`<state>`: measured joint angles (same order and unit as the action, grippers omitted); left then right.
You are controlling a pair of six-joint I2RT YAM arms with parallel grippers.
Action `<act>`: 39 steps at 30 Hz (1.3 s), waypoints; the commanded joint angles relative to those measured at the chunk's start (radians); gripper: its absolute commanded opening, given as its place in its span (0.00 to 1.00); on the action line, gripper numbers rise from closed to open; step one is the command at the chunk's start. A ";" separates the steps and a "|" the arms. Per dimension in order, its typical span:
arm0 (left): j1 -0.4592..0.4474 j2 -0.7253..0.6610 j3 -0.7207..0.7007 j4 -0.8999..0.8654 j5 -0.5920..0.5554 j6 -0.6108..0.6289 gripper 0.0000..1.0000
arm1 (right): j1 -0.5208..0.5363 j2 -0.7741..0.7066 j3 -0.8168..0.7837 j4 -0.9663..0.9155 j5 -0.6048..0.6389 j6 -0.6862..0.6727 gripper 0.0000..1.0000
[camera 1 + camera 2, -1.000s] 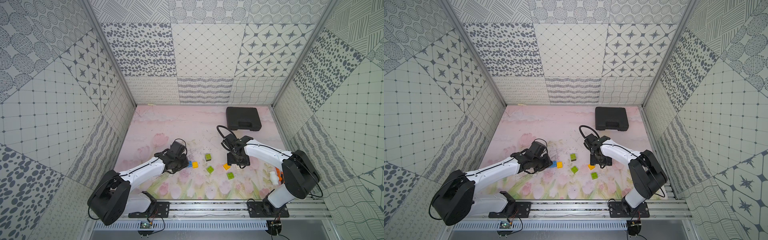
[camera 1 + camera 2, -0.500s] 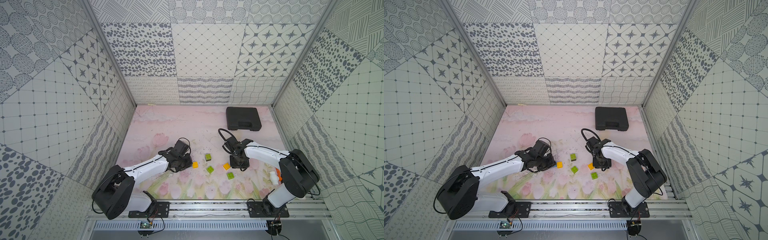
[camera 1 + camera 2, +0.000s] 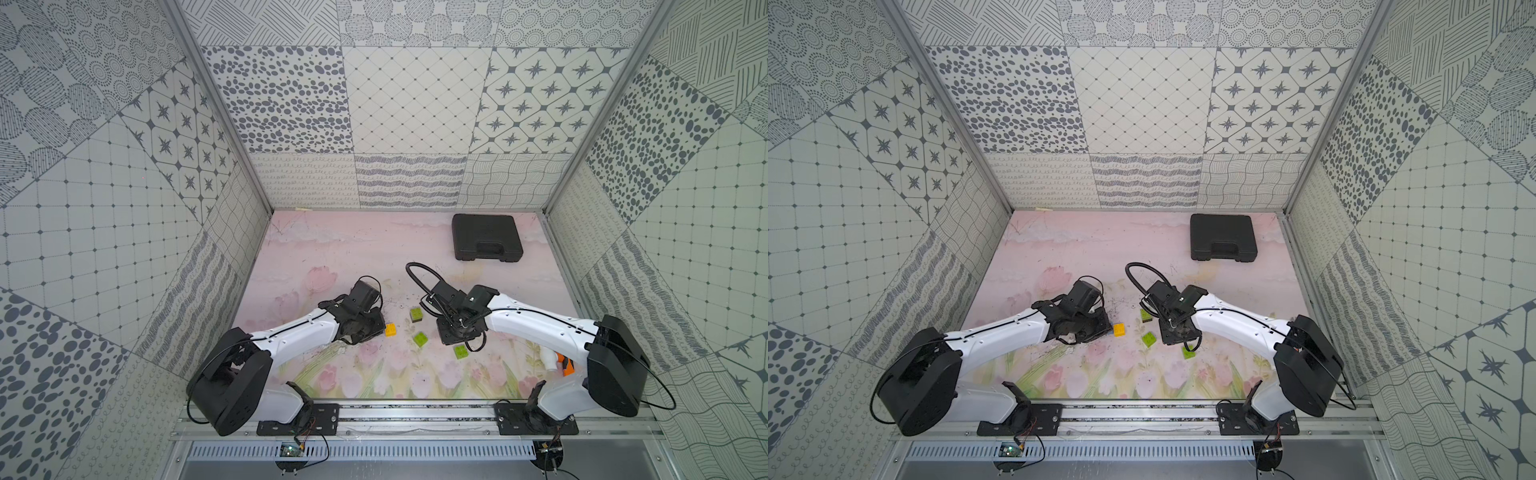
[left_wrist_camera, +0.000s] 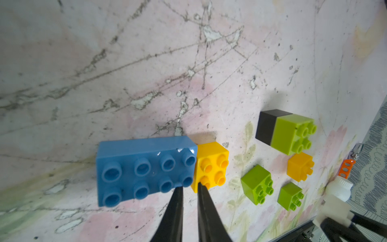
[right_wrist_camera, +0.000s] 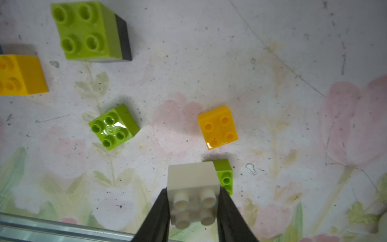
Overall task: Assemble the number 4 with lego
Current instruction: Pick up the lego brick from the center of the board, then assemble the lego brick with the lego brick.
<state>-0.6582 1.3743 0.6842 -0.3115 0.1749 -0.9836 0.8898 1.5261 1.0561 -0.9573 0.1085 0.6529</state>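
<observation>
The left pincer [image 4: 189, 186] stands almost closed. Only a narrow slit parts its two black fingers [image 4: 173, 209], and nothing sits in that slit. Its tips meet the seam where a long blue studded plastic brick [image 4: 144, 167] touches a small yellow square plastic brick [image 4: 211, 165], with one brick on each side of the tips. Whether the tips press on either brick I cannot tell.

Past the yellow brick, farther from this pincer, a lime green square brick [image 4: 293, 136] is joined to a black plastic brick [image 4: 266, 127]. Near that pair lie a second yellow-orange brick [image 4: 300, 166] and two loose lime green bricks [image 4: 256, 184] [image 4: 290, 196], none touching another. Beyond them a white plastic pipe fitting [image 4: 339, 188] sits at the mat's edge.

The right pincer [image 5: 193, 191] is clamped on a white square studded brick [image 5: 192, 178], with one finger [image 5: 159, 207] on each opposite side wall. Just behind the white brick, half hidden by it, is one of the loose green bricks [image 5: 225, 177]. Ahead of the tips lies the yellow-orange brick [image 5: 217, 126], and the other loose green brick [image 5: 114, 126] is off to one side.

In both top views each pincer is hidden under its own wrist, low over the pink flowered mat [image 3: 332, 249], with the loose bricks between them. A large black plastic case [image 3: 486, 237] lies well beyond the right pincer, near the back wall.
</observation>
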 commanded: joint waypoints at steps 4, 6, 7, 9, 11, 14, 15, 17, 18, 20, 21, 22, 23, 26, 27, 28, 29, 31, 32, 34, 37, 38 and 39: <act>0.002 0.010 0.015 -0.053 -0.023 0.002 0.15 | -0.001 0.151 0.074 0.050 -0.058 -0.044 0.33; 0.003 0.007 0.011 -0.054 -0.027 0.002 0.15 | -0.004 0.183 0.084 0.055 -0.053 -0.054 0.33; 0.005 0.005 0.009 -0.053 -0.027 0.003 0.15 | -0.006 0.194 0.087 0.056 -0.043 -0.058 0.33; 0.008 0.008 0.006 -0.051 -0.026 0.003 0.15 | -0.018 0.214 0.096 0.052 -0.020 -0.064 0.33; 0.008 0.013 0.008 -0.047 -0.023 0.002 0.15 | -0.032 0.217 0.100 0.054 0.008 -0.066 0.33; 0.008 0.020 0.009 -0.045 -0.019 0.004 0.14 | -0.055 0.215 0.108 0.056 0.026 -0.070 0.33; 0.008 0.023 0.009 -0.043 -0.020 0.005 0.15 | -0.059 0.214 0.113 0.054 0.032 -0.070 0.33; 0.010 0.027 0.009 -0.042 -0.019 0.006 0.15 | -0.060 0.212 0.126 0.039 0.060 -0.068 0.33; 0.010 0.031 0.009 -0.041 -0.017 0.006 0.15 | -0.060 0.207 0.130 0.034 0.063 -0.068 0.34; 0.010 0.038 0.011 -0.033 -0.011 0.008 0.15 | -0.061 0.184 0.124 0.035 0.076 -0.065 0.34; 0.010 0.043 0.011 -0.029 -0.007 0.009 0.15 | -0.063 0.169 0.121 0.030 0.086 -0.064 0.34; 0.009 0.049 0.011 -0.025 -0.005 0.009 0.14 | -0.062 0.157 0.120 0.022 0.098 -0.064 0.34; 0.011 0.057 0.012 -0.022 0.002 0.011 0.14 | -0.062 0.143 0.116 0.016 0.107 -0.068 0.34; 0.010 0.066 0.017 -0.012 0.019 0.011 0.14 | -0.067 0.092 0.081 0.010 0.126 -0.078 0.35; 0.009 0.063 0.021 -0.014 0.020 0.012 0.14 | -0.071 0.076 0.063 0.016 0.126 -0.088 0.36; 0.008 0.062 0.023 -0.015 0.021 0.014 0.14 | -0.078 0.066 0.047 0.024 0.132 -0.098 0.36; 0.009 0.059 0.026 -0.018 0.019 0.016 0.14 | -0.088 0.059 0.035 0.026 0.135 -0.113 0.36; 0.008 0.056 0.030 -0.024 0.015 0.019 0.14 | -0.098 0.050 0.021 0.037 0.138 -0.148 0.36; 0.008 0.056 0.033 -0.028 0.012 0.021 0.14 | -0.099 0.049 0.015 0.047 0.134 -0.169 0.36; 0.008 0.056 0.035 -0.032 0.011 0.023 0.14 | -0.100 0.057 0.011 0.059 0.132 -0.200 0.36; 0.008 0.053 0.036 -0.037 0.008 0.020 0.13 | -0.115 0.091 0.012 0.040 0.133 -0.213 0.35; 0.008 0.050 0.035 -0.037 0.007 0.019 0.13 | -0.116 0.091 -0.001 0.048 0.127 -0.212 0.35; 0.008 0.046 0.033 -0.039 0.005 0.018 0.13 | -0.120 0.091 -0.011 0.051 0.125 -0.210 0.35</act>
<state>-0.6533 1.4261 0.7094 -0.3084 0.1932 -0.9829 0.7769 1.6020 1.0691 -0.9192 0.2260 0.4770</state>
